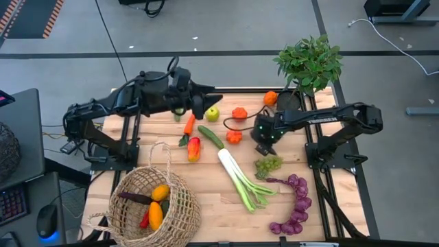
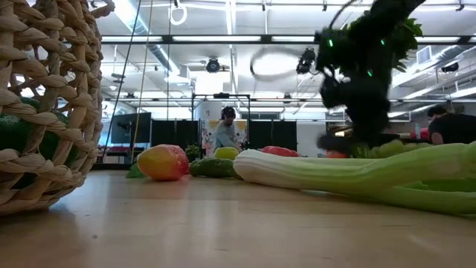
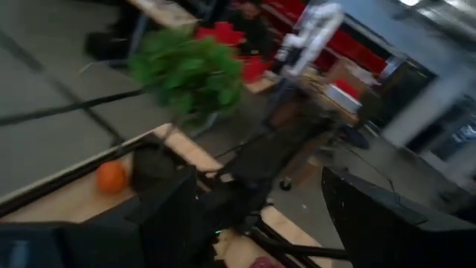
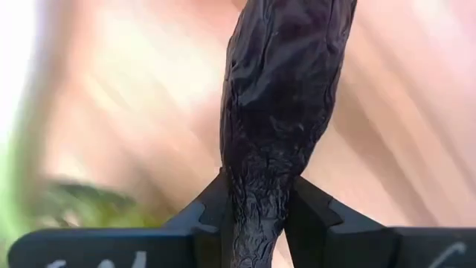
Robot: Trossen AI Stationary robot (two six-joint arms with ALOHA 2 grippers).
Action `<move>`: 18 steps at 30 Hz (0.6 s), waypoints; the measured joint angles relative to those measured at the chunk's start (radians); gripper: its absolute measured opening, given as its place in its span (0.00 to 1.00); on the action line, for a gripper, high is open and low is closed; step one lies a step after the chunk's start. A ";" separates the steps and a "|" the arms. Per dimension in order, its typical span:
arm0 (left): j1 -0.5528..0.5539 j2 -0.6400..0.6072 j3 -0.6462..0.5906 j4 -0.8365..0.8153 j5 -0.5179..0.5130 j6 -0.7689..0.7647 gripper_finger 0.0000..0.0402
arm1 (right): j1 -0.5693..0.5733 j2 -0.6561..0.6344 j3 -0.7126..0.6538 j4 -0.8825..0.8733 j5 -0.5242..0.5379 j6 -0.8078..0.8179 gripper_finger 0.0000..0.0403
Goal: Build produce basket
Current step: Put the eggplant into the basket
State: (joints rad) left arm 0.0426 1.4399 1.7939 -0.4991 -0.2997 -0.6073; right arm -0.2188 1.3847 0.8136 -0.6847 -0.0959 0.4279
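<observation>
The tan wicker basket [image 1: 154, 202] stands at the table's near left and holds yellow peppers, a dark aubergine and a red chili; its wall fills the left of the low view [image 2: 44, 112]. My right gripper [image 1: 264, 139] hangs over mid-table, just beyond the green grapes [image 1: 269, 165], shut on a dark purple aubergine [image 4: 279, 97]. My left gripper [image 1: 200, 104] is open, raised over the far middle next to the green apple [image 1: 212, 114]. Leek [image 1: 240, 178], purple onions [image 1: 295, 206], cucumber [image 1: 210, 136], carrot [image 1: 188, 125] and orange peppers [image 1: 239, 113] lie on the wood. My right gripper pinches the aubergine between its two fingers at the narrow end [image 4: 256, 205], one finger [image 4: 204, 212] on each side. The fingers point down at the table from above. The thick body sticks out sideways, across the fingers. Whether its far end rests on the table does not show.
A leafy potted plant [image 1: 310, 63] stands at the far right corner with an orange [image 1: 271, 98] beside it. A red-yellow fruit [image 1: 194, 149] lies between carrot and basket. Bare wood lies between the basket and the leek. A person stands in the room beyond [image 2: 227, 126].
</observation>
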 joint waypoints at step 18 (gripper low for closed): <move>-0.019 0.061 -0.001 0.087 -0.002 -0.084 0.73 | 0.081 -0.359 0.238 0.601 -0.031 0.084 0.25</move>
State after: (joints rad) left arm 0.0238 1.5006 1.7931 -0.4119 -0.3015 -0.6910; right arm -0.1375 1.0261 1.0512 -0.0840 -0.1271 0.5122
